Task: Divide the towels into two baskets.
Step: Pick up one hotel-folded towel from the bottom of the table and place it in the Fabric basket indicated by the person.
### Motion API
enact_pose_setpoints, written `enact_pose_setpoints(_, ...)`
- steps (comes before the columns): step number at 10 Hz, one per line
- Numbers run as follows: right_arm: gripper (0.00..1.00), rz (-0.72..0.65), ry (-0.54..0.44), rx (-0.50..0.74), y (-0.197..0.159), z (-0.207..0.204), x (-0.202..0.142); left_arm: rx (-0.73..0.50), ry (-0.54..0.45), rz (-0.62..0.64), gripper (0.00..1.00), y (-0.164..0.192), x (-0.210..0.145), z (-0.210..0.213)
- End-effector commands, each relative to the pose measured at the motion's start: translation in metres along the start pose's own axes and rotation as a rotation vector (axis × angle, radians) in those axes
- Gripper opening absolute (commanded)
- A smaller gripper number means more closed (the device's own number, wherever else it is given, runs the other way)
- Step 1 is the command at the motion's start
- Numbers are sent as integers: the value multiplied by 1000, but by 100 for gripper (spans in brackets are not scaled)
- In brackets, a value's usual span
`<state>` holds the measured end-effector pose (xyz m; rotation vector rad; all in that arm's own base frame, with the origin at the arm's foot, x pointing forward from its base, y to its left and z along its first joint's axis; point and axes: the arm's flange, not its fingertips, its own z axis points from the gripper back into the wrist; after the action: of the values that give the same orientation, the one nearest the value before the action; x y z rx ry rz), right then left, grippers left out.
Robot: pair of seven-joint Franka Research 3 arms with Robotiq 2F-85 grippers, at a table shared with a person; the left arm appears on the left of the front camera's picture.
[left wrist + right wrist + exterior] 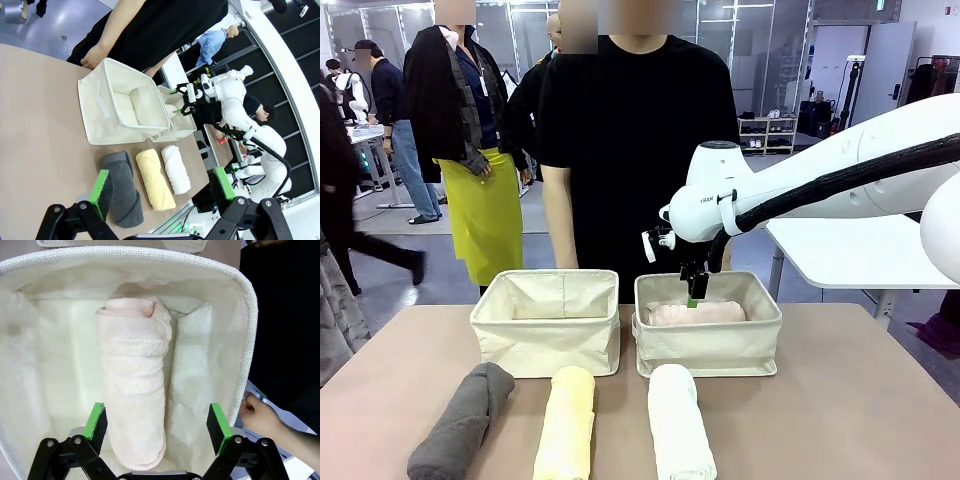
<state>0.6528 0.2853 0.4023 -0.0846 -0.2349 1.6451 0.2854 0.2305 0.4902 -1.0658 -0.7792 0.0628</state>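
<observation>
1. While the right hand [694, 290] hangs spread and empty astride the pink towel [132, 390] in the right basket [708, 345], a slanted lift might snag its pads [95, 421] on the soft rim.
2. Cloth walls crowd both fingers; straight up looks free.
3. The left hand [162, 186], spread too, overlooks the grey towel [460, 420], yellow towel [565, 425] and white towel [680, 425] on the bench [840, 400].

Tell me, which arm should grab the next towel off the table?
Left, probably. Its open fingers point toward the dark grey towel and yellow towel. The right fingers, open too, are over the pink towel inside a basket.
</observation>
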Motion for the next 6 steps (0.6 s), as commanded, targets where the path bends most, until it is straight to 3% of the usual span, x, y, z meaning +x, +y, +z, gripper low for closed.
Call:
enact_pose_setpoints(1,100,2,0,0,0,0,0,-23,-15,-11,100,-1,1,2)
enact_pose_setpoints(3,100,-35,-38,28,16,22,9,-23,-15,-11,100,-1,1,2)
enact_pose_setpoints(6,100,-168,-190,-11,83,88,-7,-23,-15,-11,100,-1,1,2)
